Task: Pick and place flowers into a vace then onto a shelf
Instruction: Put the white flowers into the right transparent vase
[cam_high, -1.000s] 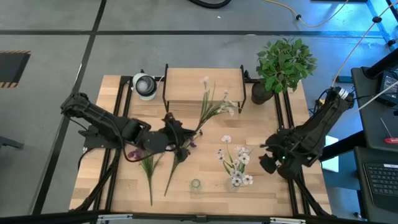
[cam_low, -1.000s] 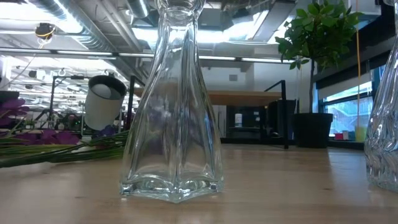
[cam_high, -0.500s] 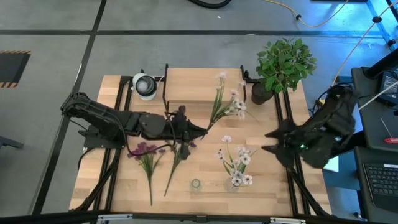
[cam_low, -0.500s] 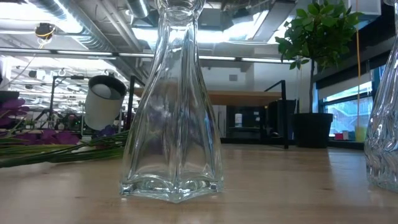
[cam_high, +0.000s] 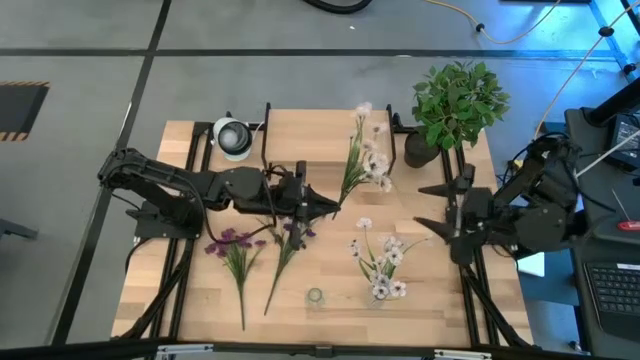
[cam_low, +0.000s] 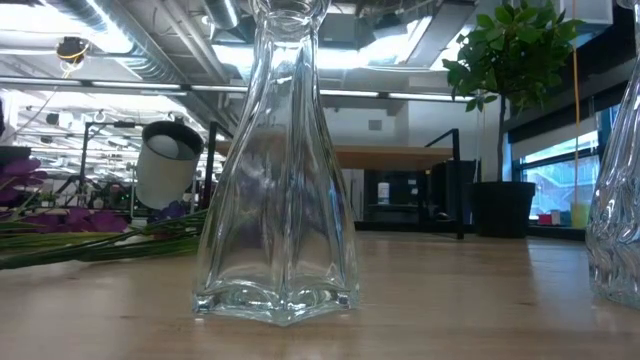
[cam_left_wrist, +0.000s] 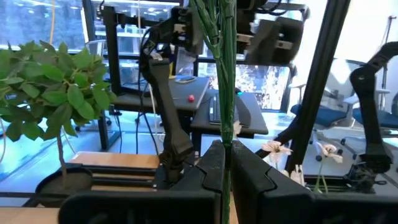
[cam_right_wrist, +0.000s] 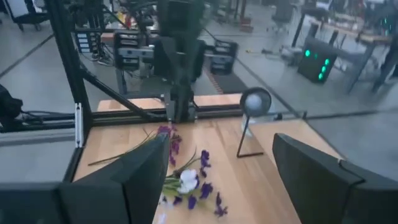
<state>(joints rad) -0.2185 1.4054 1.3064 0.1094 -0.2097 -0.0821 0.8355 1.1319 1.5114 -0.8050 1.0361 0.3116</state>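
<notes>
Fingers of our left gripper (cam_high: 327, 207) pinch the white-blossom spray (cam_high: 360, 160) by its stalk, blossoms raised over the shelf (cam_high: 300, 135) at the counter's (cam_high: 450, 300) far edge. Our right gripper (cam_high: 432, 208), fingers spread wide, hovers near the counter's right edge.

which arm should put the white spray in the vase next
Right, after a handover. The left gripper is shut on the white spray, held up near the shelf. The right gripper is open and empty at the table's right edge. The vase stands at the front edge.
</notes>
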